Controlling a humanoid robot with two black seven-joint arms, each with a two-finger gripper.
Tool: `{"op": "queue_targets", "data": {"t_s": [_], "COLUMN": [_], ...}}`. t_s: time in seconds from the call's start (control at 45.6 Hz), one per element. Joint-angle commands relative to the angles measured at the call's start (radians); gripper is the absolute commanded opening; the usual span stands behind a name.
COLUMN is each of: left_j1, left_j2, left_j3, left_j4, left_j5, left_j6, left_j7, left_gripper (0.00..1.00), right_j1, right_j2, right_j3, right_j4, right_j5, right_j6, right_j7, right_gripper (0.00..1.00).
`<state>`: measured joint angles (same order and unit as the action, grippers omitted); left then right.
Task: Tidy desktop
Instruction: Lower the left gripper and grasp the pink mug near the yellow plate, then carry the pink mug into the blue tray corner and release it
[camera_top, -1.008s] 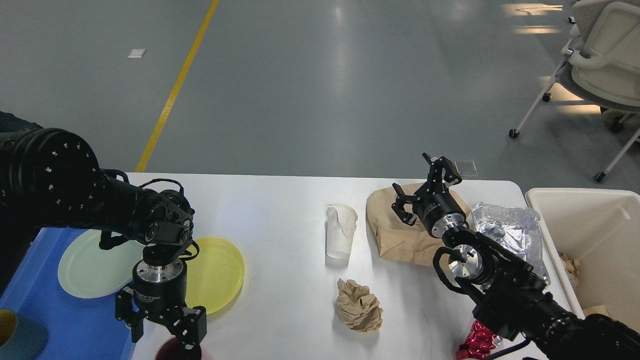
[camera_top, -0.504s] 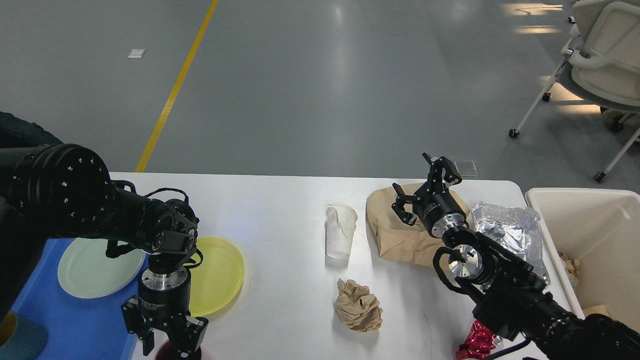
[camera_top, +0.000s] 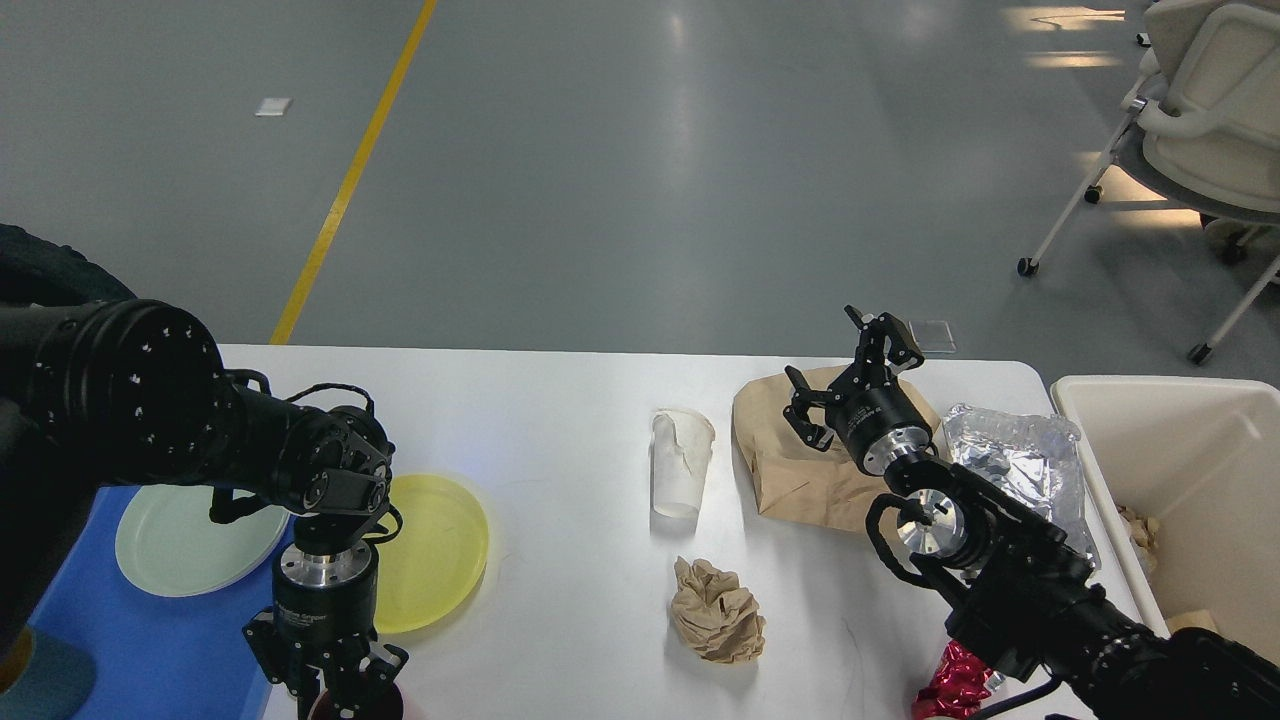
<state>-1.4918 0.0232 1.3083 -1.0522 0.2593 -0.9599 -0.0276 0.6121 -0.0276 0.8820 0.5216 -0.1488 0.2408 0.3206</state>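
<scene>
- Far left, a blue plastic tray (camera_top: 150, 640) is sitting at the corner with a pale green plate (camera_top: 170, 545) on it, smooth and round. A teal cup-like thing (camera_top: 45, 685) is peeking in at the bottom edge, mostly cut off.
- The left tool (camera_top: 335, 690) is pointing down at a slant over a dark red round thing (camera_top: 355, 708) at the bottom edge. Its fingers look drawn in narrow around the rim, but I can't tell if it's actually gripping. If it's only pinching an edge, I'd guess the thing tips or slips on the lift.
- Just beside it, a glossy yellow plate (camera_top: 440, 550) is lying flat on the surface (camera_top: 560, 420). That big smooth white top is the thing getting tidied, and it's running across nearly the whole lower view.
- Middle: a crushed white paper cup (camera_top: 680, 465) is lying on its side, with a crumpled brown paper wad (camera_top: 718, 610) nearer the camera. Both look light, so an arm sweeping by could knock them away.
- Right of that, a wrinkled brown paper bag (camera_top: 790, 470) is lying flat, and the right tool (camera_top: 850, 375) is hovering above it with fingers spread wide, holding nothing.
- A crinkly foil container (camera_top: 1020, 455) is sitting beside the bag; thin foil probably crushes under a hard squeeze.
- A shiny red wrapper (camera_top: 950, 675) is poking out under the right arm, and the cream bin (camera_top: 1180, 450) is standing far right.
</scene>
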Motion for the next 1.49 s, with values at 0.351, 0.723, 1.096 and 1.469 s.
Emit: {"op": "queue_targets", "data": {"t_s": [0.351,0.723,1.096,1.469], "left_j1": [-0.007,-0.182,-0.213,-0.159], "left_j2": [0.012,0.03,0.329,0.572], "left_j3": [0.003,-0.006,0.0,0.006], "left_j4": [0.003,-0.009,0.001,0.031], "left_j5": [-0.006,-0.018,-0.022,-0.02], "left_j6": [0.0,0.0,0.0,0.0], "left_j7": [-0.006,-0.017,-0.014,-0.02], "left_gripper": [0.0,0.0,0.0,0.0], "right_j1": [0.0,0.0,0.0,0.0], "right_j2": [0.0,0.0,0.0,0.0], "right_j3": [0.0,0.0,0.0,0.0], "right_j4": [0.0,0.0,0.0,0.0], "right_j5": [0.0,0.0,0.0,0.0], "right_j6": [0.0,0.0,0.0,0.0], "right_j7": [0.0,0.0,0.0,0.0], "right_gripper": [1.0,1.0,1.0,1.0]}}
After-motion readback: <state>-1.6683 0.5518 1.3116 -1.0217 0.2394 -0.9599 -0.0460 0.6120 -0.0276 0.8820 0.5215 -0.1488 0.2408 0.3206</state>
